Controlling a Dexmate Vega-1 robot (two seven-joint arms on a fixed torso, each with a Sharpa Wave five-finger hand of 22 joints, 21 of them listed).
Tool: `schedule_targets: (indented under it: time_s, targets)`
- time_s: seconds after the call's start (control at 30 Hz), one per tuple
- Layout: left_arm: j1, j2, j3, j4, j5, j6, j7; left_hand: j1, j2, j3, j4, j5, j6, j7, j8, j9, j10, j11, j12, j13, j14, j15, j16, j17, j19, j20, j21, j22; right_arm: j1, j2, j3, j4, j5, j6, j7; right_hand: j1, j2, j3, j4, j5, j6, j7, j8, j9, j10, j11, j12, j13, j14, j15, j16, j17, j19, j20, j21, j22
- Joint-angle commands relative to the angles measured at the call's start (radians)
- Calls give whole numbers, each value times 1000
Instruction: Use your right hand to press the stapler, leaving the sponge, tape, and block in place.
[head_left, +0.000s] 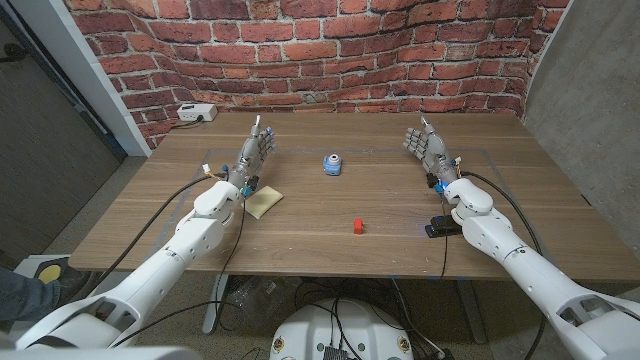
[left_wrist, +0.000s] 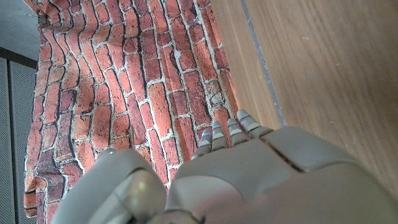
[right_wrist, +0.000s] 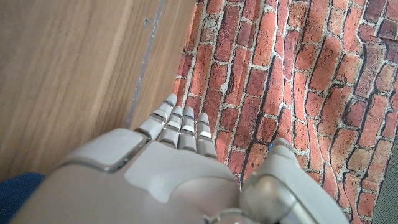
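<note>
Arms: I see smooth white rounded shells on both, jointed in segments.
Left hand (head_left: 258, 146): grey, segmented fingers; pale grey plates across its back in my wrist view.
Right hand (head_left: 426, 143): same grey build, with small blue parts at the wrist behind it.
Cables: black, looping along each forearm behind the hands.

The tape (head_left: 332, 164) is placed between the left hand (head_left: 257, 150) and the right hand (head_left: 428, 147), slightly nearer the robot than both. The sponge (head_left: 263, 202) is found just beside the left forearm, behind the left hand on the robot's side, while the stapler (head_left: 441, 228) is set against the right forearm, well behind the right hand. The block (head_left: 358, 227) is located between the two arms, nearer the table's (head_left: 330, 250) front edge than the tape, and closer to the stapler than to the sponge.
</note>
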Motion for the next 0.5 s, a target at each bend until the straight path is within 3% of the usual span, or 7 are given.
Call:
schedule_targets:
  time_s: [0.03,0.5]
  targets:
    - [-11,70,65,-60,-48,-2,3,10,6,1,8,8,5,10,7,4,14,0,6,2,-3,5,6,5,-8,-5,4,3,-40,55,76,-12,-59,29,78,9,-5,5,-1,5,13,0,7,4,16,-3,6,3,13,-2,6,6,10,-1,5,3]
    - [20,133,89,-114,-98,-23,38,16,21,3,6,10,19,17,10,5,26,1,10,1,9,7,10,5,-2,-3,-3,4,-137,41,145,-153,-124,2,69,4,-11,-2,-3,1,28,-3,8,4,45,-5,14,3,32,-6,6,7,24,-3,5,3]
